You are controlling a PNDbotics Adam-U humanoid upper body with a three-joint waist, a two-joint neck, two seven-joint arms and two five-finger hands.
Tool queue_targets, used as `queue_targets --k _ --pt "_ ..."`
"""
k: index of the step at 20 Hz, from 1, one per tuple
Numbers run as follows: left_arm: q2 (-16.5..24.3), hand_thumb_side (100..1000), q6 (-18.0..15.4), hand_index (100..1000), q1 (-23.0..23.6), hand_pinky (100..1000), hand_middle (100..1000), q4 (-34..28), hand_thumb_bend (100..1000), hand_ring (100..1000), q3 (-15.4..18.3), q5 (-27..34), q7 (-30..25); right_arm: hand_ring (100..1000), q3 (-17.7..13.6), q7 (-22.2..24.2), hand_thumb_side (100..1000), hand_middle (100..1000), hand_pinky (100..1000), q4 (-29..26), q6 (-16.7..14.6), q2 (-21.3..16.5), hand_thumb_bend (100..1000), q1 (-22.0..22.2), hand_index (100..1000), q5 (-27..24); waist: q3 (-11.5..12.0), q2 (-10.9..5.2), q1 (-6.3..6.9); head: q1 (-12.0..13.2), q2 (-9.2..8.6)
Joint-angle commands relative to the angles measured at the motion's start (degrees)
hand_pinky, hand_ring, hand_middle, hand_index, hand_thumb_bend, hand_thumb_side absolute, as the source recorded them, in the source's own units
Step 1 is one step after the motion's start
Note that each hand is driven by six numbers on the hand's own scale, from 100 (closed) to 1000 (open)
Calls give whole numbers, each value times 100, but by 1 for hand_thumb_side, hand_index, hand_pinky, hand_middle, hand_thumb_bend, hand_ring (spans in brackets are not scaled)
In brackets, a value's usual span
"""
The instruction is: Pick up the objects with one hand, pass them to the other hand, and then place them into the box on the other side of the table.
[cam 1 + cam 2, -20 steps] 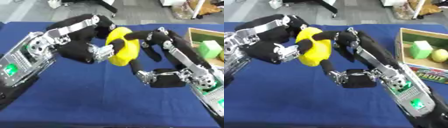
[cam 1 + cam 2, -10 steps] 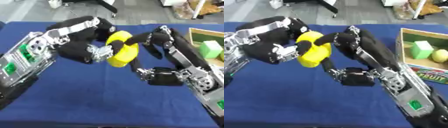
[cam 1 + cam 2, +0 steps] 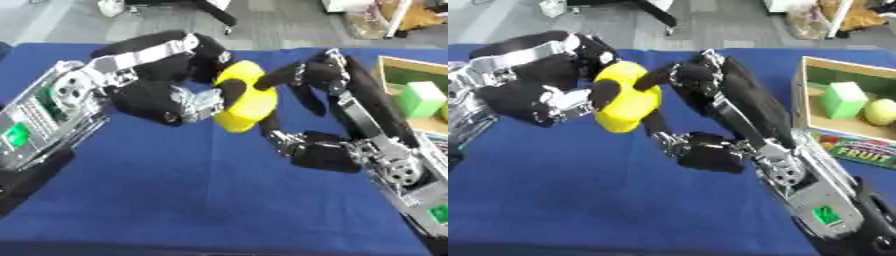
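A yellow, rounded object (image 3: 248, 100) hangs above the middle of the blue table (image 3: 175, 200), caught between both hands. My left hand (image 3: 166, 95) comes in from the left, its fingers behind the object's far side and its thumb against the near side. From the right, my right hand (image 3: 328, 80) wraps fingers onto the object's right flank, with its thumb under the bottom. The open cardboard box (image 3: 805, 90) stands at the right edge of the table, well apart from the hands.
Inside the box lie a green block (image 3: 842, 100) and a yellow-green round fruit (image 3: 880, 111). The box front carries a fruit label (image 3: 852, 150). Grey floor and chair legs lie beyond the table's far edge.
The yellow object stays in about the same spot between both hands. The right hand's fingers have pressed in a little closer against its right side.
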Motion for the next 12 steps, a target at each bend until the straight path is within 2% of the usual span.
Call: queue_targets --k 1,4,7,10,12 --pt "185 721 -203 714 -71 743 558 -100 220 585 216 -132 -22 100 -16 -69 100 100 100 -52 21 -49 100 -38 326 -12 7 -131 59 -26 30" --pt "319 769 -441 791 33 786 656 -100 295 667 463 -374 -91 100 -21 -78 100 100 100 -52 13 -52 100 -18 325 -19 13 -130 56 -42 30" --pt "476 868 -639 867 235 873 791 -100 391 804 766 -684 -76 100 -41 -100 100 100 100 -52 29 -60 100 11 326 -28 18 -126 50 -69 30" --pt "553 879 -841 898 579 908 840 -100 451 852 1144 -1827 136 100 -61 -130 100 100 100 -52 38 -63 100 25 327 -21 16 -115 43 -89 30" --pt "591 881 -821 899 856 907 842 -100 456 852 1363 -2456 467 100 -87 -164 100 100 100 -52 49 -68 100 37 327 -9 16 -105 35 -110 30"
